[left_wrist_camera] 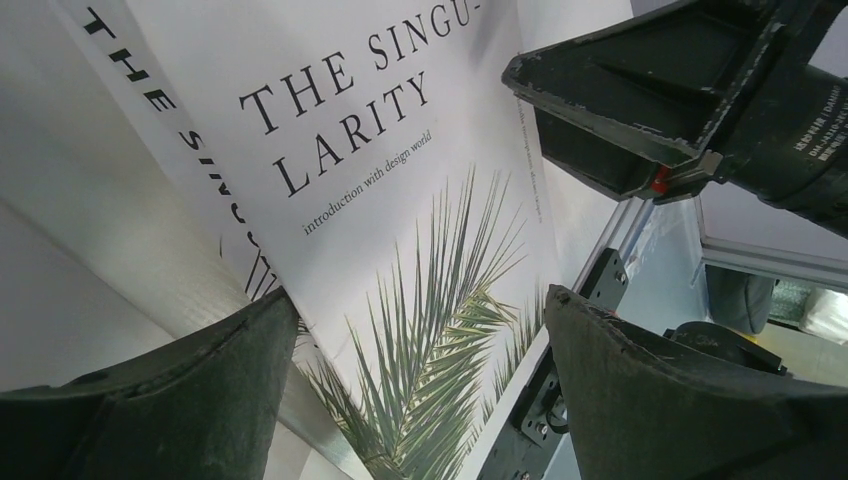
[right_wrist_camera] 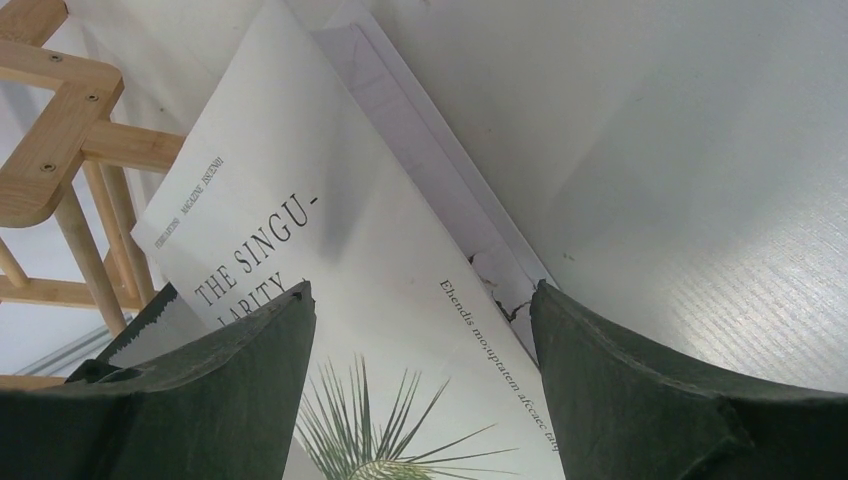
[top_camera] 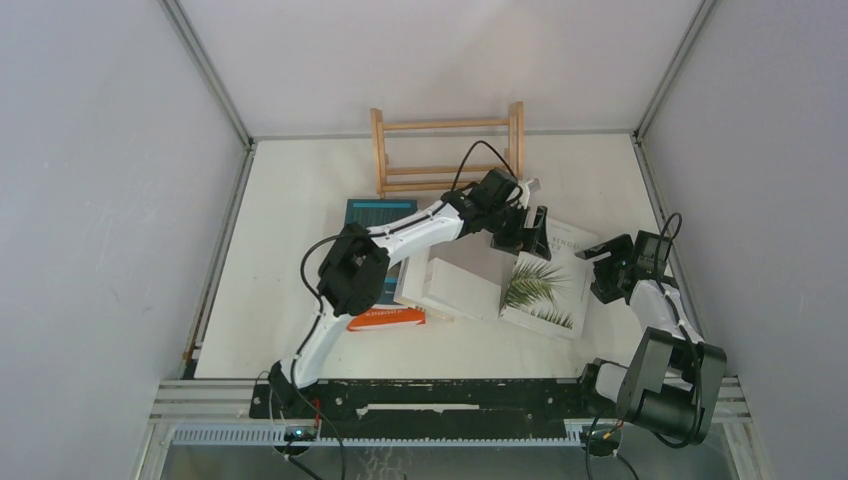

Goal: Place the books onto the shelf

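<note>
Your left end effector [top_camera: 528,238] is spread over the Singularity book [top_camera: 548,295] on the bench [top_camera: 290,250] near the shelf [top_camera: 447,125], right end effector [top_camera: 603,262] open at its edge too. Teal book [top_camera: 378,210] is mostly hidden under your arm [top_camera: 405,235].

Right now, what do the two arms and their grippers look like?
Both the left arm and right arm have white links between bulky black joint housings, with thin black cables looping alongside. The left gripper and right gripper are black, with broad wedge-shaped fingers scuffed at the edges. The right gripper's body carries small white lettering and a red dot.
</note>
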